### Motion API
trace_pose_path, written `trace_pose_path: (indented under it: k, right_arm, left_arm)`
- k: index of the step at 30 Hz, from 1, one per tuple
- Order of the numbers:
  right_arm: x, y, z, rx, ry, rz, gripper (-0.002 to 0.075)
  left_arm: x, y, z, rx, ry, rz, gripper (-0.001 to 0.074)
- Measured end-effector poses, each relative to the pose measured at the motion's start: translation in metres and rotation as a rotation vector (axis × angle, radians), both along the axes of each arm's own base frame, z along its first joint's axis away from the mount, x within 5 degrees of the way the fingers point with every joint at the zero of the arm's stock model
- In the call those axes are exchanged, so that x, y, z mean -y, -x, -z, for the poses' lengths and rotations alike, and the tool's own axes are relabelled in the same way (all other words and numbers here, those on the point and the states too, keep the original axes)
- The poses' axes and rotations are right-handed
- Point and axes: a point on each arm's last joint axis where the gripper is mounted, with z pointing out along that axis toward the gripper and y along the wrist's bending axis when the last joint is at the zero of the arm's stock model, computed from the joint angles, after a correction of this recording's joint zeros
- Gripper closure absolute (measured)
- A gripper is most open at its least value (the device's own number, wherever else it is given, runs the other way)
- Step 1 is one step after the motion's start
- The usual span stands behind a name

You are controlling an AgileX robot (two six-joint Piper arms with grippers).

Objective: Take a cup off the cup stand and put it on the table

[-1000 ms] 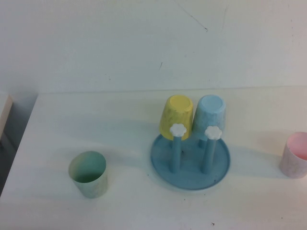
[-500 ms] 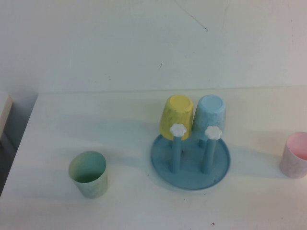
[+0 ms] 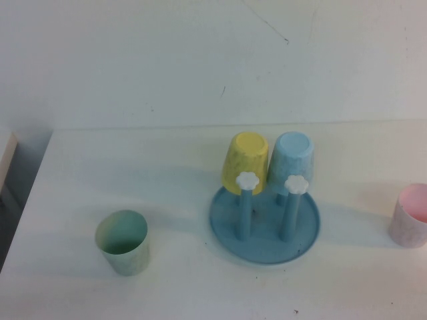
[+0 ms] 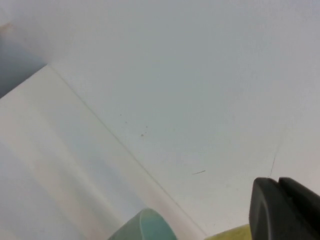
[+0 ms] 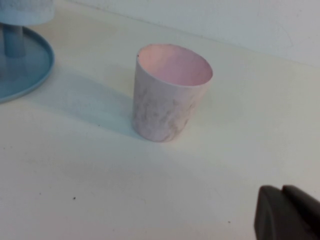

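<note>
The yellow cup [image 3: 245, 162] sits inverted on a rear peg of the stand [image 3: 265, 225], at centre-right of the high view, touching or just beside the blue cup [image 3: 291, 163] on the neighbouring peg. Two front pegs stand bare, each topped with a white knob [image 3: 247, 179]. A green cup [image 3: 123, 241] stands upright on the surface [image 3: 167, 173] at lower left; a pink cup [image 5: 169, 91] stands upright near the right edge.

Neither arm appears in the high view. The left gripper [image 4: 286, 210] shows only as a dark corner in its wrist view, which faces the wall with slivers of green and yellow at the bottom edge. The right gripper [image 5: 288, 214] shows likewise as a dark corner, with the pink cup and the stand's rim ahead of it. Both grippers are shut, holding nothing.

Assessment: the task appears not yet begun; the step in hand is the approach to the yellow cup.

Recommendations:
- Approach from the yellow cup's open left side, away from the blue cup.
- Clear the front knob in line with the cup.
- Grip across the tapered wall near mid-height; a thin cup may deform under excess force.
- Lift straight up along the peg until the rim clears the knob, then move aside.
- Set down on bare surface between stand and green cup.
</note>
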Motion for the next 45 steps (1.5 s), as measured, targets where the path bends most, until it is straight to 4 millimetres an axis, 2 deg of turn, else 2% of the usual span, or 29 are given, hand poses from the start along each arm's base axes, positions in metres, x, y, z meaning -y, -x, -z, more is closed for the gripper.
trace_pose_path:
  k: [3,5,9,12,18,23,27,31,35,40,45]
  right_arm:
    - [0.0,0.0,0.0,0.0,0.0,0.0,0.0728]
    - [0.0,0.0,0.0,0.0,0.0,0.0,0.0728]
    - [0.0,0.0,0.0,0.0,0.0,0.0,0.0728]
    - [0.0,0.0,0.0,0.0,0.0,0.0,0.0728]
    - [0.0,0.0,0.0,0.0,0.0,0.0,0.0728]
    - [0.0,0.0,0.0,0.0,0.0,0.0,0.0728]
    - [0.0,0.0,0.0,0.0,0.0,0.0,0.0728]
    - [0.0,0.0,0.0,0.0,0.0,0.0,0.0728]
    - [0.0,0.0,0.0,0.0,0.0,0.0,0.0728]
    - [0.0,0.0,0.0,0.0,0.0,0.0,0.0728]
    - [0.0,0.0,0.0,0.0,0.0,0.0,0.0728]
  left_arm:
    - [0.003,0.0,0.003,-0.023,-0.104,0.034,0.0738]
    - [0.009,0.002,-0.004,-0.038,-0.24,0.098,0.0738]
    - [0.017,0.002,-0.044,-0.098,-0.511,0.221,0.0738]
    - [0.019,-0.006,-0.073,-0.215,-0.703,0.311,0.0738]
    - [0.022,-0.043,-0.129,-0.335,-0.992,0.517,0.0738]
    - [0.024,-0.093,-0.162,-0.416,-1.071,0.665,0.0738]
    - [0.026,-0.139,-0.171,-0.496,-1.079,0.782,0.0738]
    - [0.043,-0.17,-0.179,-0.501,-1.171,0.878,0.0738]
    - [0.078,-0.191,-0.181,-0.502,-1.284,0.96,0.0738]
    - [0.12,-0.215,-0.181,-0.511,-1.308,0.998,0.0738]
    - [0.16,-0.24,-0.173,-0.519,-1.352,1.073,0.0733]
